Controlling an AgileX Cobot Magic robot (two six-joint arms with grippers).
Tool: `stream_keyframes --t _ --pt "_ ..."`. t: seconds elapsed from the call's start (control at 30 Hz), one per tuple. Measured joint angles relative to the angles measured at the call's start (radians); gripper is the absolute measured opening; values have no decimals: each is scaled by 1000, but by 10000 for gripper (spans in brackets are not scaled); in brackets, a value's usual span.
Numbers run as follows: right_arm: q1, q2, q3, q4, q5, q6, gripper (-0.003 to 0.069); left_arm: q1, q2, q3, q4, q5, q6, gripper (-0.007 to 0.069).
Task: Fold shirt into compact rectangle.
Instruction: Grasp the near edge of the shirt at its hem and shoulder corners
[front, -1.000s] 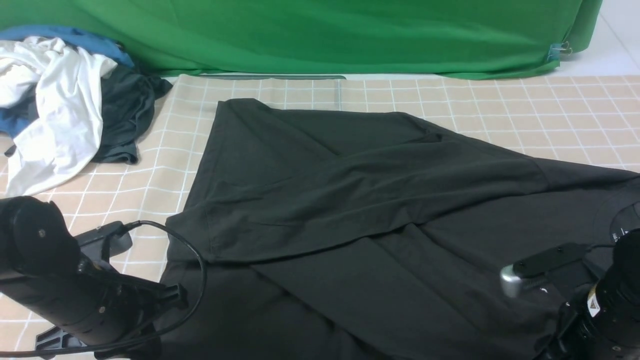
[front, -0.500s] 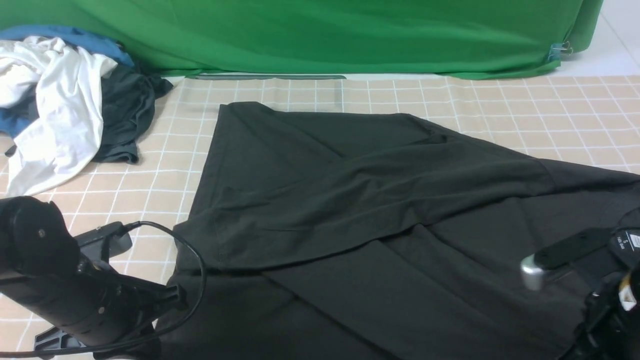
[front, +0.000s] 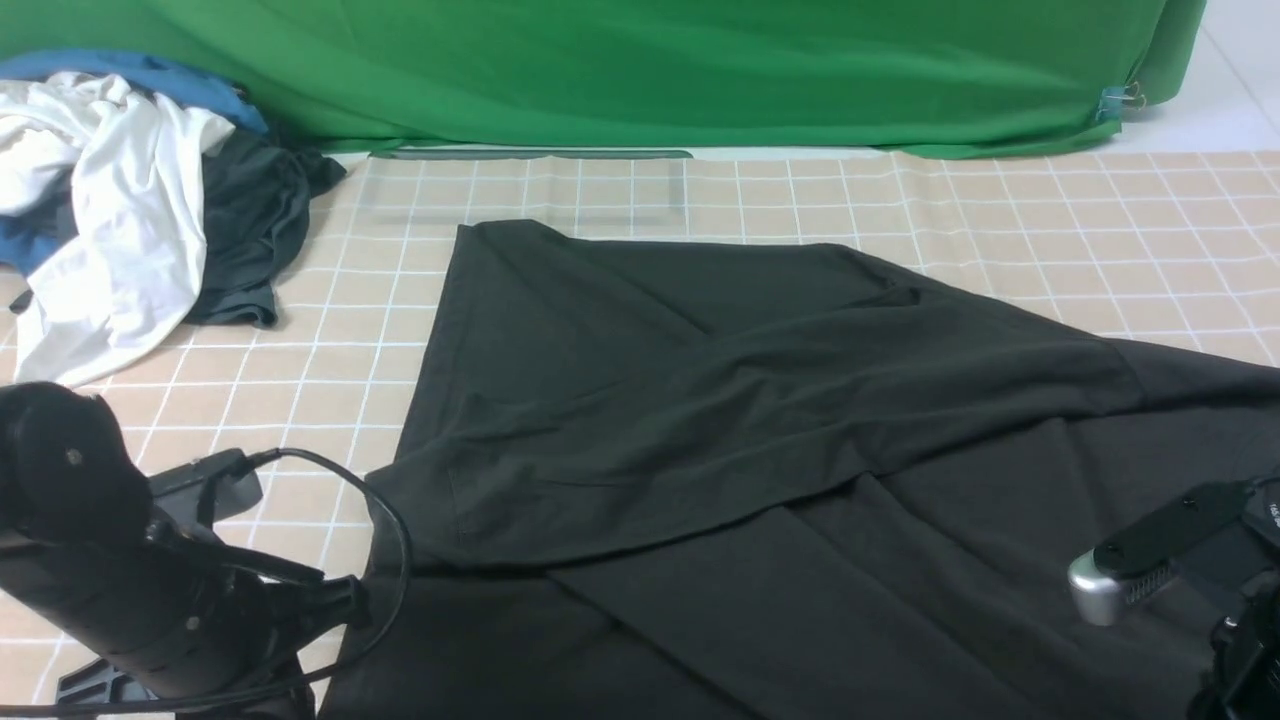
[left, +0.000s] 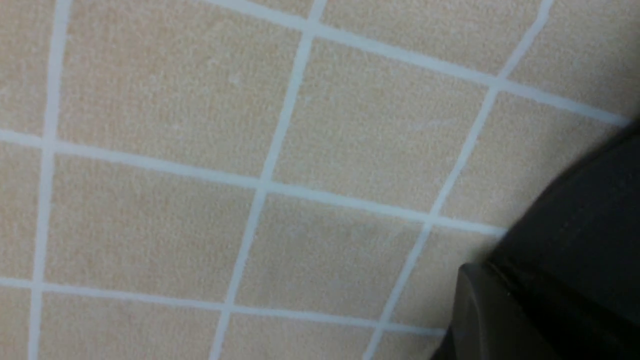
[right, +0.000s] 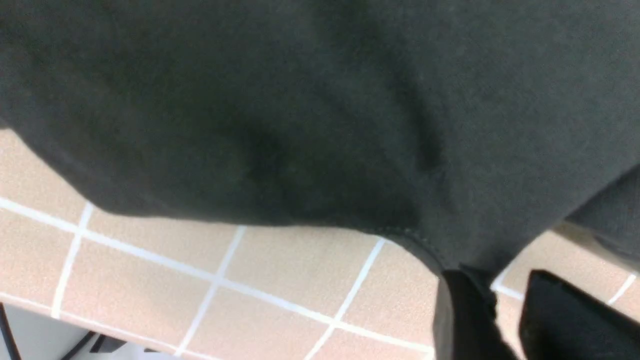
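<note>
The black shirt (front: 700, 420) lies spread over the checked tablecloth (front: 1000, 210), with one side folded diagonally across its body. My left arm (front: 150, 600) is at the near left, by the shirt's near-left corner. In the left wrist view my left gripper (left: 492, 280) is shut, with the shirt's dark cloth (left: 590, 210) lying against its finger (left: 475, 320). My right arm (front: 1240, 650) is at the near right edge. My right gripper (right: 505, 300) stands open, tablecloth showing in the gap. The shirt's hem (right: 425, 245) touches one fingertip (right: 462, 290).
A pile of white, blue and dark grey garments (front: 110, 200) sits at the back left. A green backdrop (front: 650, 70) closes off the far side. The table's near edge (right: 30, 320) shows in the right wrist view, just beyond the shirt's hem.
The whole shirt has slid toward me and to the right. My right arm has moved right and up. My left arm has stayed at about the same height.
</note>
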Motion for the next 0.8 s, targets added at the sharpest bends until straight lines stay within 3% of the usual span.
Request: stream_keyframes --t 0.17,0.33,0.63,0.8 --pt "0 0 0 0 0 22 332 0 -122 -3 -16 108 0 13" --pt "0 0 0 1 -4 28 359 0 -197 -3 -42 188 0 48" --pt "0 0 0 2 -65 29 361 0 -119 9 -9 199 0 375" --pt "0 0 0 2 -90 29 361 0 -51 59 -8 171 6 414"
